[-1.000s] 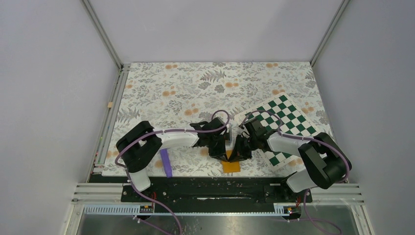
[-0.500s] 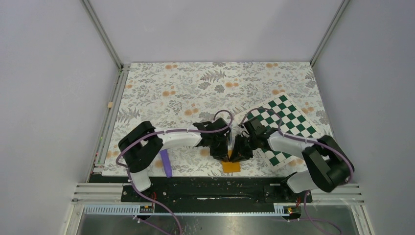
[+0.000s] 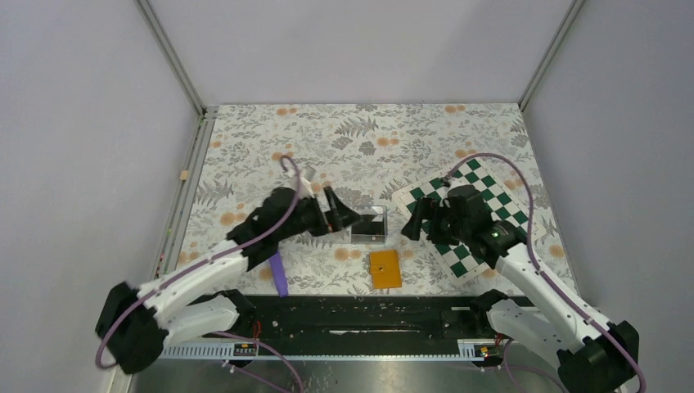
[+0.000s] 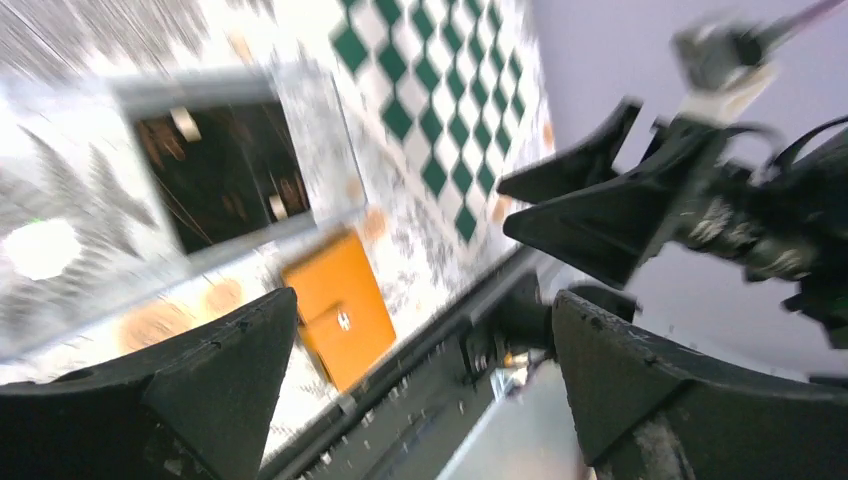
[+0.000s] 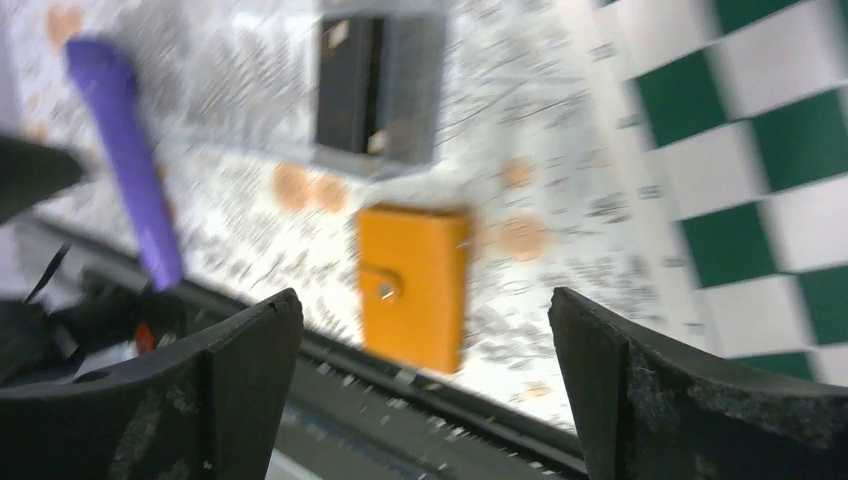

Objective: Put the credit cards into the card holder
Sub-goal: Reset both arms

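Note:
The card holder, an orange wallet with a small snap, lies closed and flat near the table's front edge; it also shows in the left wrist view and the right wrist view. Dark credit cards sit inside a clear box just behind it. My left gripper hangs open to the left of the box, above the table. My right gripper hangs open to the right of the box. Neither holds anything. Both wrist views are blurred.
A green-and-white checkered board lies under the right arm. A purple stick lies at the front left of the wallet. The black front rail runs along the near edge of the flowered cloth.
Both grippers were shut low over the wallet; they have opened wide, risen and drawn apart, left going left, right going right. The wallet now lies uncovered and closed.

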